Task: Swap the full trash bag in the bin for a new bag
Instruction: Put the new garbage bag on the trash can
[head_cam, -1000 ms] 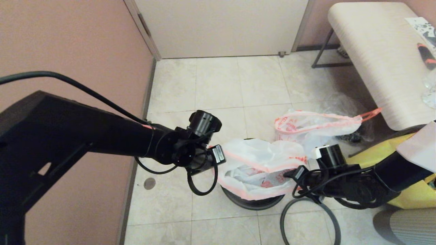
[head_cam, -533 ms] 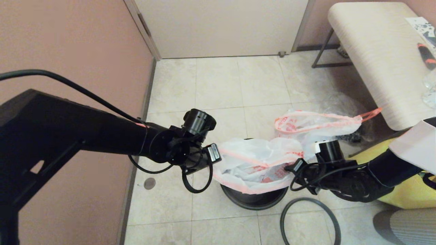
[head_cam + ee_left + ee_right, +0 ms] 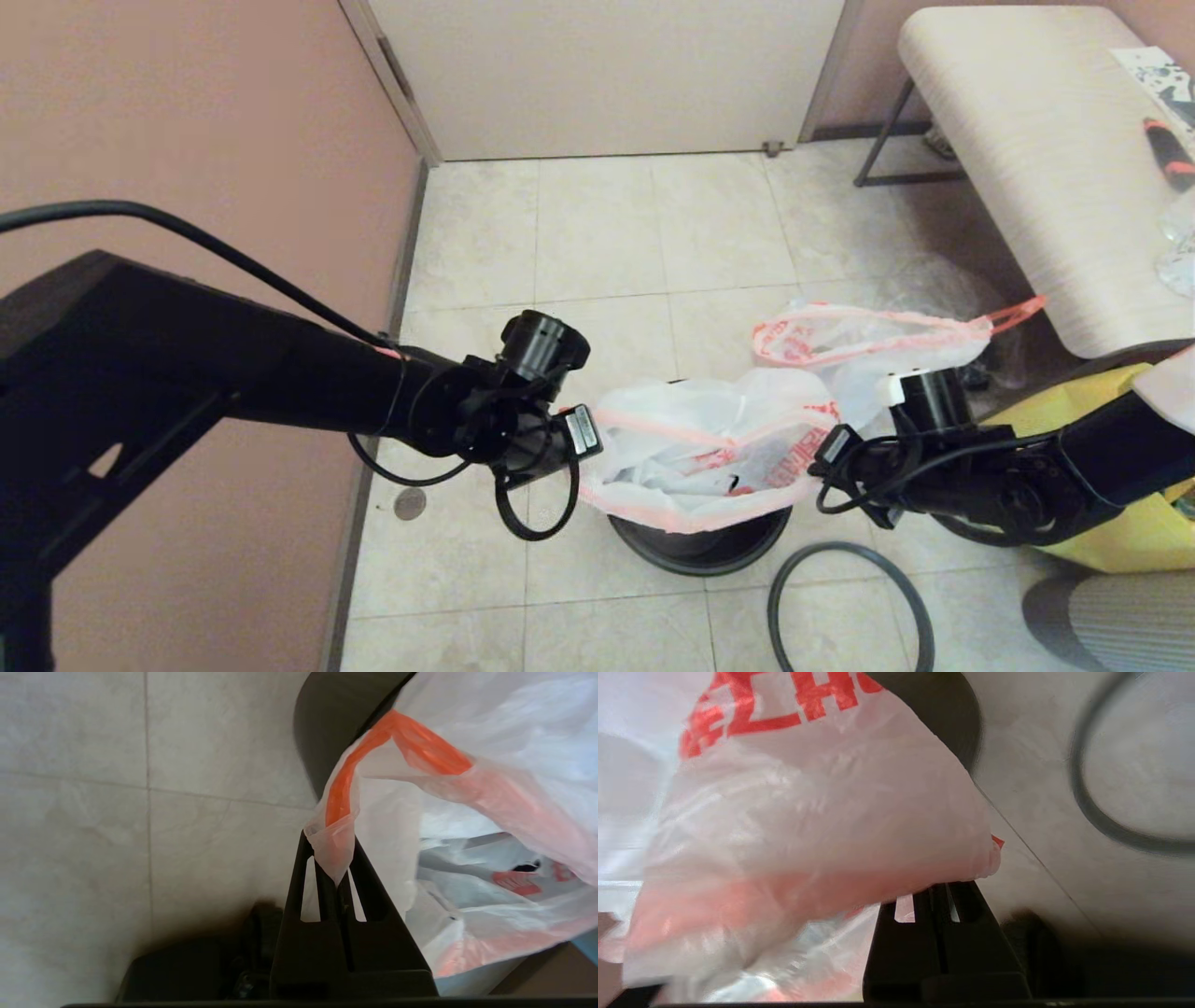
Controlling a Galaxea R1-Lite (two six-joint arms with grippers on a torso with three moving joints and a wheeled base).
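1. Your left claw point(image 3: 337, 877) is clamped tight on the pink-orange hem of the new bag point(image 3: 709, 448), at the bag's left edge above the bin point(image 3: 698, 549).
2. Your right claw point(image 3: 945, 891) is pinched closed on the opposite hem, so the bag's mouth hangs stretched between your two claws, directly over the bin's opening.
3. Judging by this, the new bag is spread but not yet seated: its hem is not folded over the bin's lip, and most of the film sits above the rim.
4. The grey rim ring point(image 3: 850, 607) lies flat on the floor, below your right claw and just beside the bin, so clamping the bag is left to do.
5. Beyond your right claw, away from you, the full bag point(image 3: 868, 341) rests on the floor, already out of the bin.
6. A yellow bag point(image 3: 1111, 532) sits behind your right arm.
7. The floor point(image 3: 597, 243) is pale tile; a pink wall point(image 3: 187, 121) runs beyond your left claw, a door point(image 3: 607, 65) stands ahead, and a padded bench point(image 3: 1027, 159) stands past the full bag.
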